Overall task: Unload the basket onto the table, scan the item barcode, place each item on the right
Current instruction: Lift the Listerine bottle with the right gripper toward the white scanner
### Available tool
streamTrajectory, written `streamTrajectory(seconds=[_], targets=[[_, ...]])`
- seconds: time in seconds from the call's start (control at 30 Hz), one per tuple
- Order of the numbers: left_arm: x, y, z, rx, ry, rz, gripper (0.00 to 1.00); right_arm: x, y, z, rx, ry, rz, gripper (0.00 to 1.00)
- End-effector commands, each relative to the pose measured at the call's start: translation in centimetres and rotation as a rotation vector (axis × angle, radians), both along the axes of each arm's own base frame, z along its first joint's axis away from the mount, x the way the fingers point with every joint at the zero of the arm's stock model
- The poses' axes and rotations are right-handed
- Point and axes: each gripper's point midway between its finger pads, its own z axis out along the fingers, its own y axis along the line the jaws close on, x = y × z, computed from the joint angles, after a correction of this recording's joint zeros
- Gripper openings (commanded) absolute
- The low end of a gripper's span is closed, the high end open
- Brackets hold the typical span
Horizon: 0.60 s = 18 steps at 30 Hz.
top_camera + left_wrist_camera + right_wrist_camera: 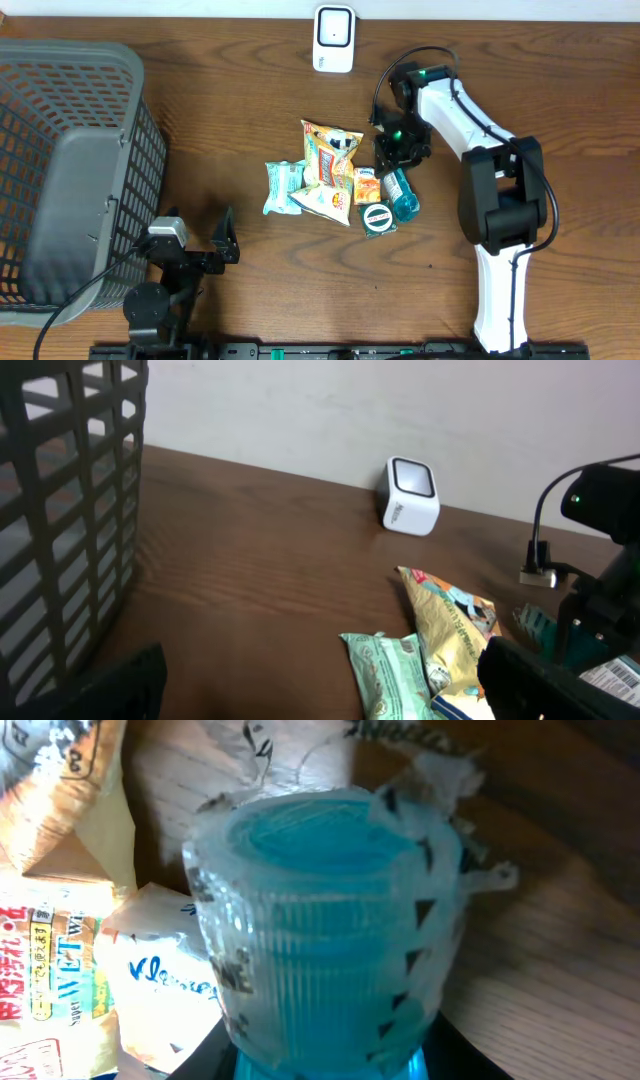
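Observation:
A blue bottle [402, 195] with a clear wrapped cap lies at the right end of a heap of items in the middle of the table. My right gripper [398, 163] comes down on its cap end. In the right wrist view the bottle [320, 920] fills the gap and the dark fingers [195, 1055] press both its sides, so the right gripper [330, 1065] is shut on it. The white scanner [333, 38] stands at the table's far edge, also in the left wrist view [410, 495]. My left gripper [195, 250] rests open and empty near the front edge [320, 705].
The heap holds a yellow chips bag [330, 165], a mint green packet [283, 187], an orange packet [367, 186] and a square green tin [378, 218]. A grey mesh basket [130, 70] stands on the left, close beside the left arm [60, 510].

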Motion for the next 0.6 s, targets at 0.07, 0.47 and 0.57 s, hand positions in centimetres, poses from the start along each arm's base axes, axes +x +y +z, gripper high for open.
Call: streamTrajectory(seconds=[0.07, 0.47, 0.57], targets=[[-0.1, 0.0, -0.7, -0.003, 0.027, -0.004, 0.98, -1.4, 1.0, -1.8, -0.052, 0.024, 0.076, 0.29], [-1.5, -0.1, -5.6, -0.01, 0.237, -0.004, 0.98, -1.0, 2.7, -0.6, 0.015, 0.019, 0.07, 0.01], [-2.1, -0.1, -6.8, -0.012, 0.293, -0.004, 0.98, -1.1, 4.9, 1.1, 0.177, 0.023, 0.136, 0.01]])
